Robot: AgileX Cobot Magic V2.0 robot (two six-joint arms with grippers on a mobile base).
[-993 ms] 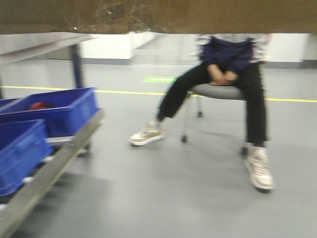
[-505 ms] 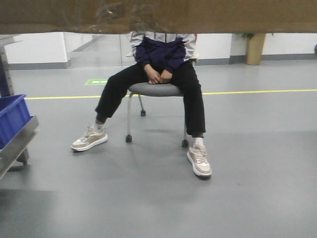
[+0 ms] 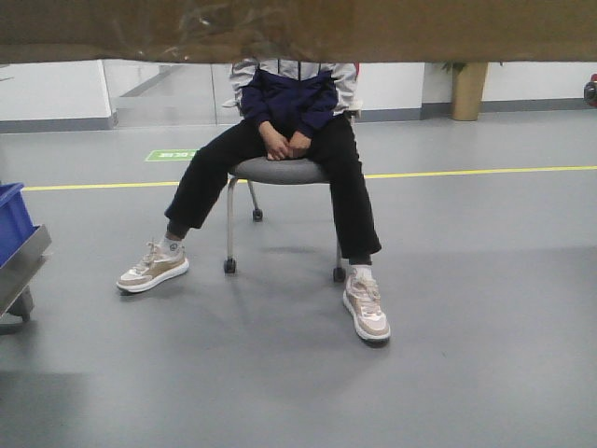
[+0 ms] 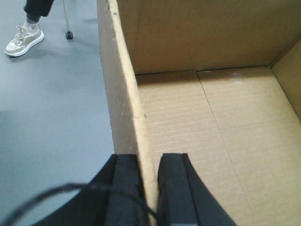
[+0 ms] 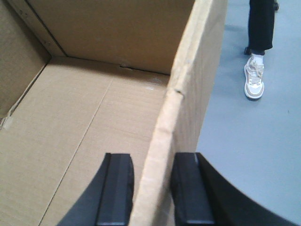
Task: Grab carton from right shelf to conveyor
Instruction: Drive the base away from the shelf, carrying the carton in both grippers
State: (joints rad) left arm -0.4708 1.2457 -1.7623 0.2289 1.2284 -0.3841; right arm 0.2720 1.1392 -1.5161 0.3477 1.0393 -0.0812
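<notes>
The carton (image 3: 298, 28) fills the top strip of the front view as a brown band with crinkled clear tape, hanging above the floor. In the left wrist view my left gripper (image 4: 149, 162) is shut on the carton's (image 4: 211, 117) left wall, one finger outside and one inside. In the right wrist view my right gripper (image 5: 153, 162) clamps the carton's (image 5: 84, 108) right wall the same way. The open carton's inside is bare. Only a corner of the right shelf (image 3: 23, 263) shows, at the far left edge. The conveyor is out of view.
A person (image 3: 289, 131) sits on a wheeled stool (image 3: 275, 173) straight ahead, feet spread on the grey floor. A blue bin (image 3: 11, 219) rests on the shelf corner. A yellow floor line (image 3: 485, 171) runs across behind. A tan planter (image 3: 468, 91) stands at the back right.
The front view has swung right: the shelf and blue bins slid almost out at the left, and the seated person moved from right to centre. The carton stays at the top.
</notes>
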